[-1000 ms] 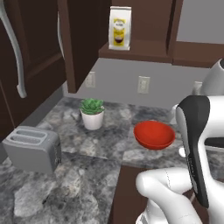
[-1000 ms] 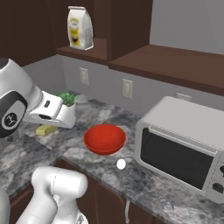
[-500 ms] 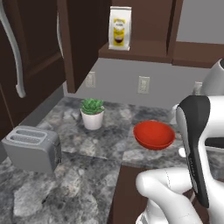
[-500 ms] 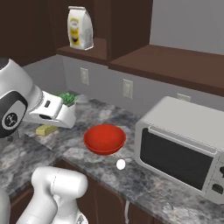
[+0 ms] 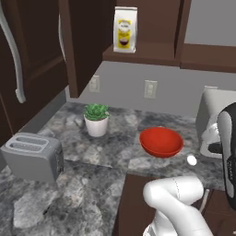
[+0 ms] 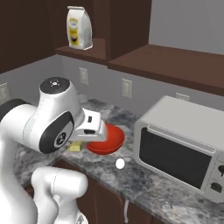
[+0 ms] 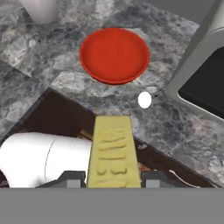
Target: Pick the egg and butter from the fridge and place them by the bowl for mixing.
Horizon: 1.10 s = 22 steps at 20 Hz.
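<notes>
On the grey stone counter [image 5: 92, 152] sits the red bowl [image 7: 114, 54], with the little white egg [image 7: 144, 100] just beside it, next to the microwave [image 6: 183, 144]. The gripper [image 7: 113, 177] is closed on the yellow butter [image 7: 113, 153], up above the counter's edge

Butter [image 7: 113, 151] in my pincer [image 7: 113, 177]: pale yellow. Bowl [image 7: 114, 54] glossy red. Egg [image 7: 144, 100] white. Counter [image 5: 92, 152] mottled grey. Toaster [image 5: 33, 156] grey. Cabinets [image 5: 41, 41] dark brown.
</notes>
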Available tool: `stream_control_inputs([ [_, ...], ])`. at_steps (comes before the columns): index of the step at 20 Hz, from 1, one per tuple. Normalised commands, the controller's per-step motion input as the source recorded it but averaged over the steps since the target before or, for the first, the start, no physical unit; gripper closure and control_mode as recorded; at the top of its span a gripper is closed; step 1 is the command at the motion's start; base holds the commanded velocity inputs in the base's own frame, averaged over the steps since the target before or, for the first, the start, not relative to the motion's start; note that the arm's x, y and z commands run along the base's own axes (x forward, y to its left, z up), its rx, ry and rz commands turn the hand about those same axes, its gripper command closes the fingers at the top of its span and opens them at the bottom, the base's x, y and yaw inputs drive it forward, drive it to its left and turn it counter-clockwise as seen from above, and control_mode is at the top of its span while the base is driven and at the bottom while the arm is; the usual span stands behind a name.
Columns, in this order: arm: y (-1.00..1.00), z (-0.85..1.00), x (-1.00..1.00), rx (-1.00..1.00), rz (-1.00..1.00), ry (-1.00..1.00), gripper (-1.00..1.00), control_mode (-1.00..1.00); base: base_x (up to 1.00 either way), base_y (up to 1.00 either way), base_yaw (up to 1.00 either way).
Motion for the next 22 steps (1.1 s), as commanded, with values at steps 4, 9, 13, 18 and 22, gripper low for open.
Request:
stream_control_inputs([
  [4,0.01,-0.81,0.35,-0.01,0.06,0.14,1.0,-1.0,0.0,0.0,0.0],
  [9,0.03,-0.74,0.53,-0.03,0.0,0.04,1.0,-1.0,0.0,0.0,0.0],
  [13,0.0,-0.75,0.41,0.0,0.0,0.0,1.0,-1.0,0.0,0.0,0.0],
  [18,-0.01,-0.27,0.04,0.0,0.01,0.04,1.0,-1.0,0.0,0.0,0.0],
  [22,-0.07,-0.64,0.4,0.0,0.0,0.0,1.0,-1.0,0.0,0.0,0.0],
])
